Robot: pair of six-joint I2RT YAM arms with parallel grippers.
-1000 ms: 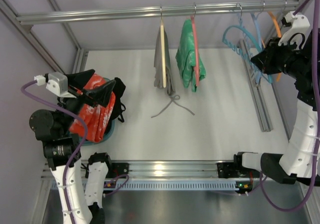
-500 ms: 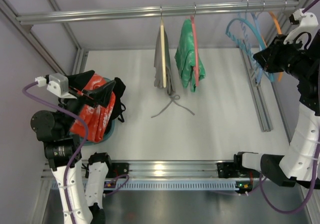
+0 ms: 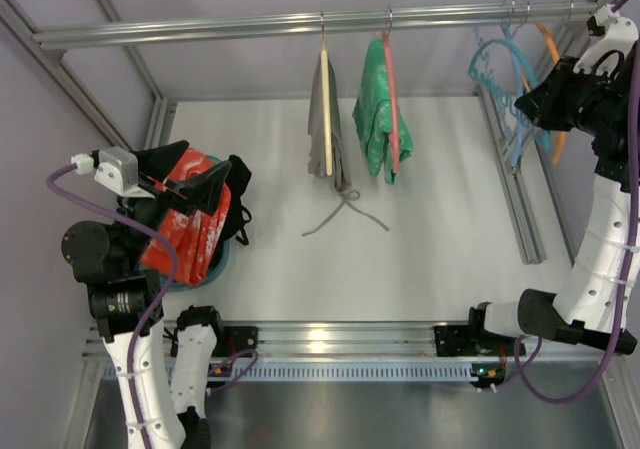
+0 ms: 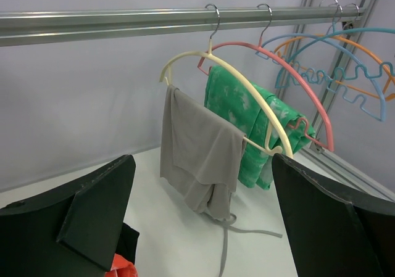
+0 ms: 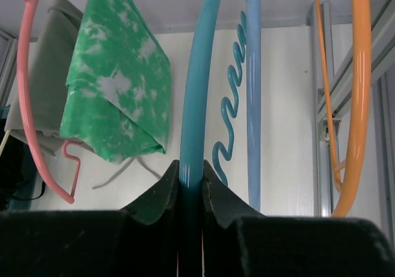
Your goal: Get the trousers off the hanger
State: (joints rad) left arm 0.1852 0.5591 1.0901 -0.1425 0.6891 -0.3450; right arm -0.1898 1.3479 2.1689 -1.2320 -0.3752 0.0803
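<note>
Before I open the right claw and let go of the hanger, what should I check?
1. The trousers are off the hanger: ok. They lie on the basket at left, and the hanger is bare.
2. The right claw grips the hanger: ok, shut on its arm.
3. The hanger is hooked over the rail: cannot tell. Its hook is too small in the top view.
4. The left claw is free: ok, open and empty above the trousers.
5. There is room beside the orange hanger: cannot tell. It hangs close by.
</note>
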